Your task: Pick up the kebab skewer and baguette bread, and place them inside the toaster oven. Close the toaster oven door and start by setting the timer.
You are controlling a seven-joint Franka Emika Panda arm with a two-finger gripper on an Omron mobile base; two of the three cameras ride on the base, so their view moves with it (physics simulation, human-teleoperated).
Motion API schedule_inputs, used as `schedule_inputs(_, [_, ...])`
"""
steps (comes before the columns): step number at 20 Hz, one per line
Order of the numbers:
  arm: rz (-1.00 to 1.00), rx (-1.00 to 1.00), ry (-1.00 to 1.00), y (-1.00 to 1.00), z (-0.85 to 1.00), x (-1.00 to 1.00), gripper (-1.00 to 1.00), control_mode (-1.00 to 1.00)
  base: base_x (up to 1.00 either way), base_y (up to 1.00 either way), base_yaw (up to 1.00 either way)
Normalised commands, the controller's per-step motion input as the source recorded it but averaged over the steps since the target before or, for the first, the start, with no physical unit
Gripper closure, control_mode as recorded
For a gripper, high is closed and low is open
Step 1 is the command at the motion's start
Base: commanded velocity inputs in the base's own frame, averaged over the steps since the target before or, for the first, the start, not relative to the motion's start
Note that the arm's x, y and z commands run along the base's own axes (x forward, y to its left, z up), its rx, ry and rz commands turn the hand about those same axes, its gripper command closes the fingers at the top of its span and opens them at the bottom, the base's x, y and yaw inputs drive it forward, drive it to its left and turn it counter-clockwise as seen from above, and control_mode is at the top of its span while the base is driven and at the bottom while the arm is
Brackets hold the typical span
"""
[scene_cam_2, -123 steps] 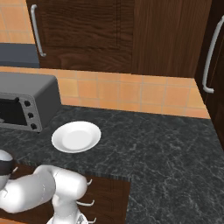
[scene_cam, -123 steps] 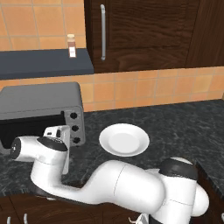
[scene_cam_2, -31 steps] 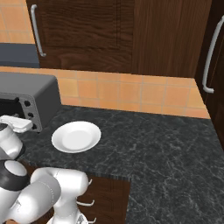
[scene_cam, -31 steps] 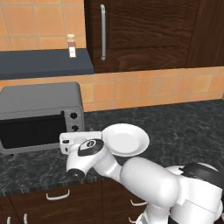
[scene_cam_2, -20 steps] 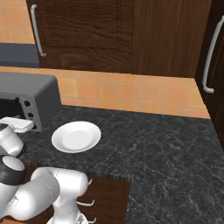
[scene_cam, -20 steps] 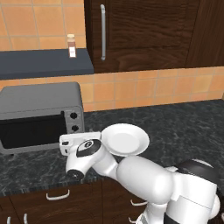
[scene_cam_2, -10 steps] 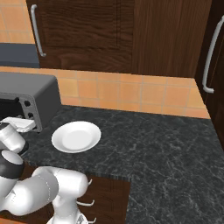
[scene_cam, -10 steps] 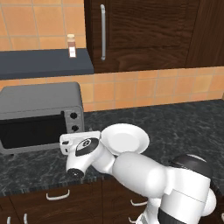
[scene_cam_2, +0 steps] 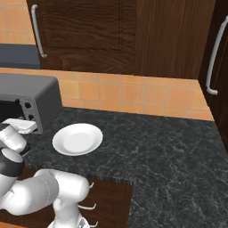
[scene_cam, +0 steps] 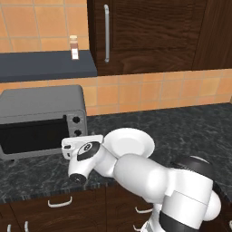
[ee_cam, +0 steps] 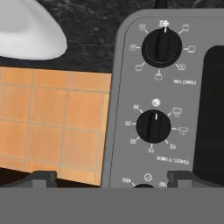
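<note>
Now fingers [ee_cam: 111,177] spread wide, holding nothing, facing the toaster oven [scene_cam: 41,120] knob column, white plate [scene_cam: 129,142] nearby

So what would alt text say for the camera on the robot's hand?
Close-up, seen upside down, of the toaster oven control panel: two black knobs stacked, a third at the bottom edge. A white plate on dark counter and orange tiles lie left; the open gripper faces the panel.

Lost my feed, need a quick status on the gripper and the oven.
Gripper open, empty, facing the toaster oven knob column. Toaster oven door shut. Plate beside it bare. Nothing blocking the knobs.
</note>
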Motion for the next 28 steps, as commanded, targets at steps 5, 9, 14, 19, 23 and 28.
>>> schedule_inputs(5, [0.00,0.00,0.00,0.09,-0.11,0.05,-1.00,-1.00,0.00,0.00,0.00])
schedule_inputs(9, [0.00,0.00,0.00,0.10,-0.08,0.06,-1.00,-1.00,0.00,0.00,0.00])
schedule_inputs(14, [0.00,0.00,-0.01,0.03,-0.05,0.11,-1.00,-1.00,0.00,0.00,0.00])
schedule_inputs(19, [0.00,0.00,-0.01,0.00,-0.05,0.13,-1.00,-1.00,0.00,0.00,0.00])
schedule_inputs(23, [0.00,0.00,0.00,0.00,-0.07,0.15,-1.00,-1.00,0.00,0.00,0.00])
schedule_inputs(28, [0.00,0.00,-0.01,0.04,-0.05,0.07,-1.00,-1.00,0.00,0.00,0.00])
